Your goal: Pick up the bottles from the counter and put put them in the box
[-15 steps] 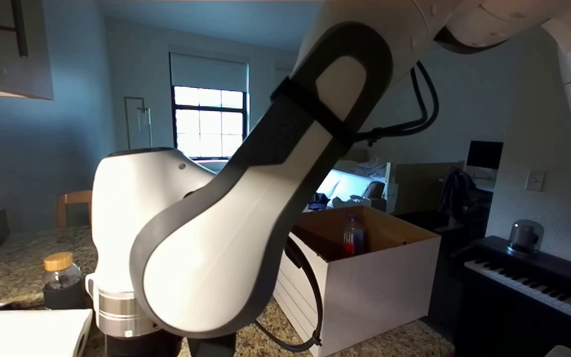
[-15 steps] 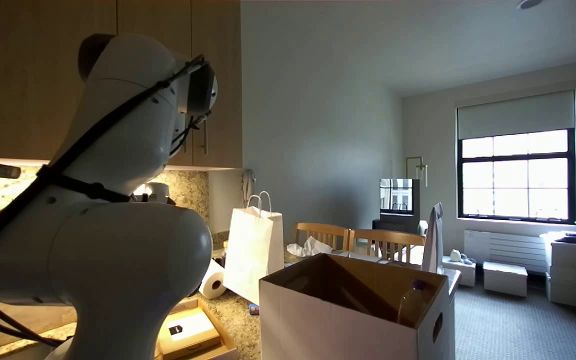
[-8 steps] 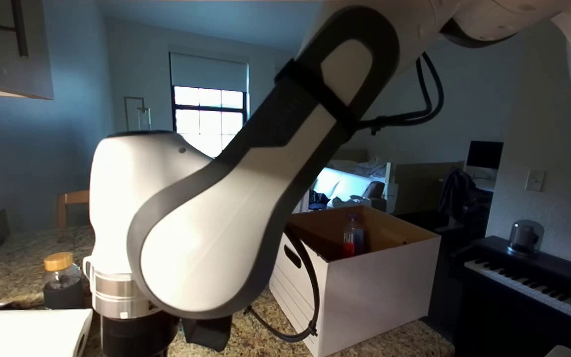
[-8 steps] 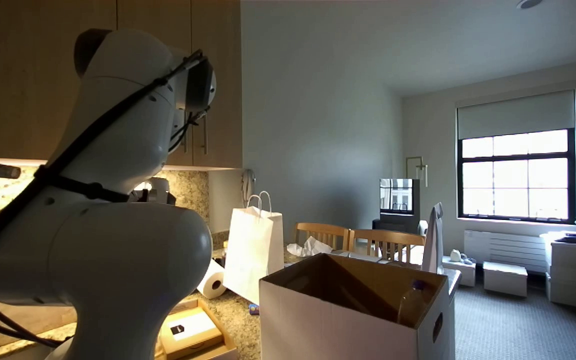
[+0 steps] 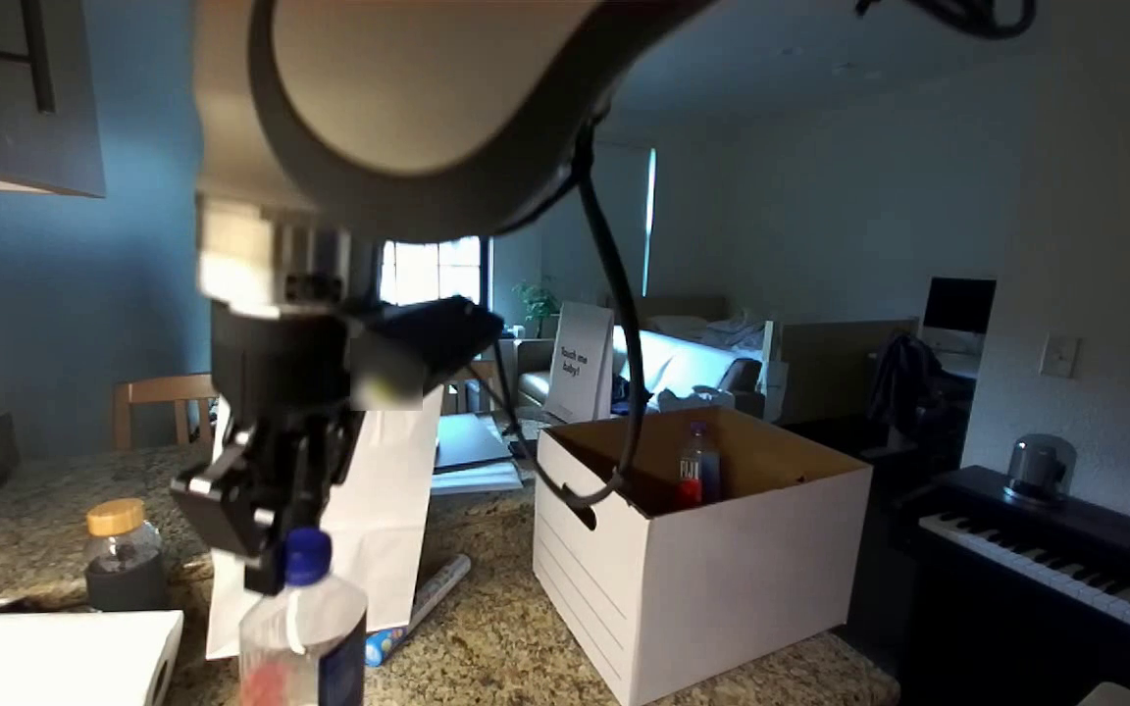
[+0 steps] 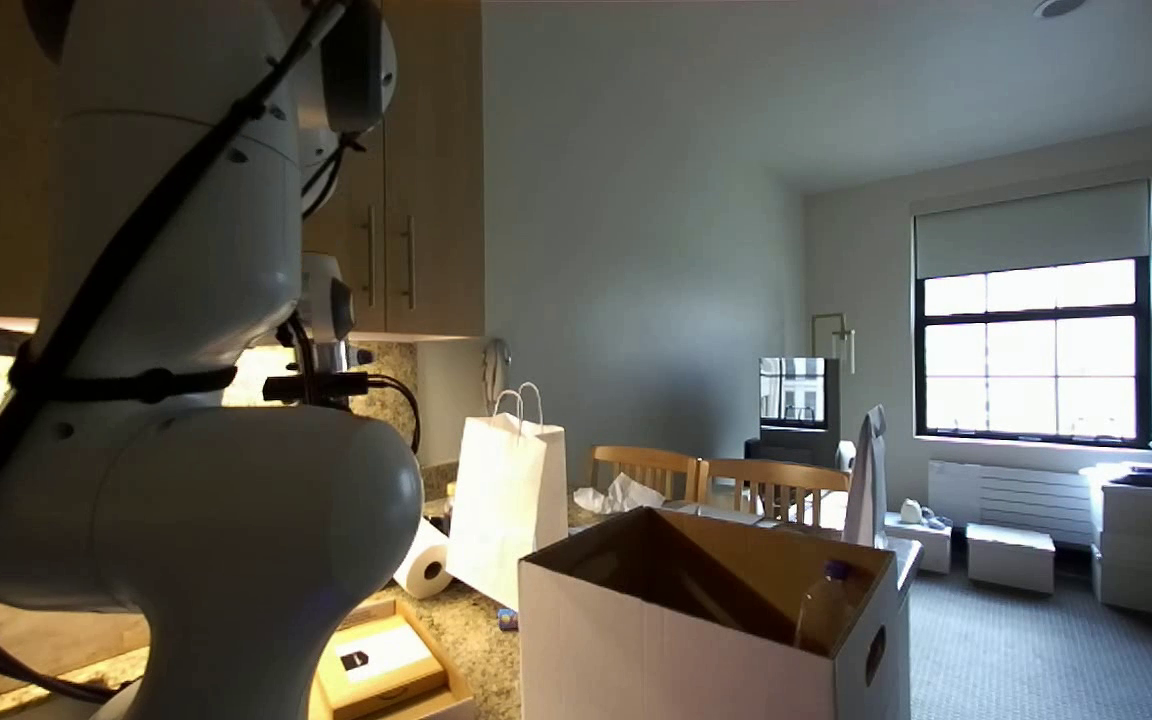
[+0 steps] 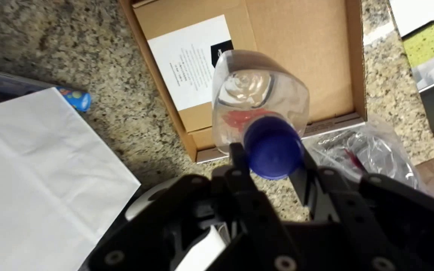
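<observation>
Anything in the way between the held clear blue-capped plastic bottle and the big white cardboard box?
Only the handle-hole wall of the big white cardboard box; the clear blue-capped plastic bottle has to pass over its rim. In an exterior view, the tall white paper bag stands behind the bottle, apparently off that path.

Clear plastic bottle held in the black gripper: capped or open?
Capped. In the wrist view, a round dark-blue cap covers the top of the clear plastic bottle; how tightly cannot be told.
</observation>
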Motion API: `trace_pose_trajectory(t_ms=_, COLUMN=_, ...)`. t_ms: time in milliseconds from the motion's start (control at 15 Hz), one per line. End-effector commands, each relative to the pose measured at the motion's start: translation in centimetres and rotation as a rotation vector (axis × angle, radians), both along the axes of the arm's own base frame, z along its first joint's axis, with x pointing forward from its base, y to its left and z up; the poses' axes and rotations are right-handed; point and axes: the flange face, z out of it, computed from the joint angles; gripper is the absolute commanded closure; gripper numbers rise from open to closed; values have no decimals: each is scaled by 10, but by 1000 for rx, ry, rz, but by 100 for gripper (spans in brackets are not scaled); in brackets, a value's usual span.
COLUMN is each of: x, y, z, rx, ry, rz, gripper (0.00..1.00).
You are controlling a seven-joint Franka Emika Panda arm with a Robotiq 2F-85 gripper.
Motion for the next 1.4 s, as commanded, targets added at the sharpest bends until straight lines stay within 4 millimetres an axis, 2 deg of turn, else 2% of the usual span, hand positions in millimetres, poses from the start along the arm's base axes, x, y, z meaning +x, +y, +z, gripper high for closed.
trace_pose_trajectory(t_ms=0, x=2, y=-42, z=84, rx=9, ry=-25, rz=-163, gripper=86)
trace_pose_trajectory(t_ms=200, x=12, y=-91, z=153, rx=13, ry=-78, rz=-323, gripper=86)
trace_pose_trajectory(t_ms=400, x=24, y=-153, z=213, rx=59, ry=-99, rz=-436, gripper=86)
trace_pose_trajectory(t_ms=600, x=35, y=-227, z=263, rx=111, ry=-95, rz=-577, gripper=86)
trace_pose_trajectory(t_ms=733, x=46, y=-286, z=285, rx=162, ry=-116, rz=-672, gripper=86)
trace_pose_trajectory(t_ms=867, x=65, y=-348, z=296, rx=216, ry=-170, rz=-779, gripper=86)
trace_pose_trajectory(t_ms=1067, x=107, y=-425, z=293, rx=257, ry=-210, rz=-937, gripper=86)
trace_pose_trajectory(t_ms=1200, x=134, y=-462, z=275, rx=262, ry=-199, rz=-1001, gripper=86)
trace_pose_trajectory(t_ms=1333, x=158, y=-479, z=246, rx=233, ry=-169, rz=-1023, gripper=86)
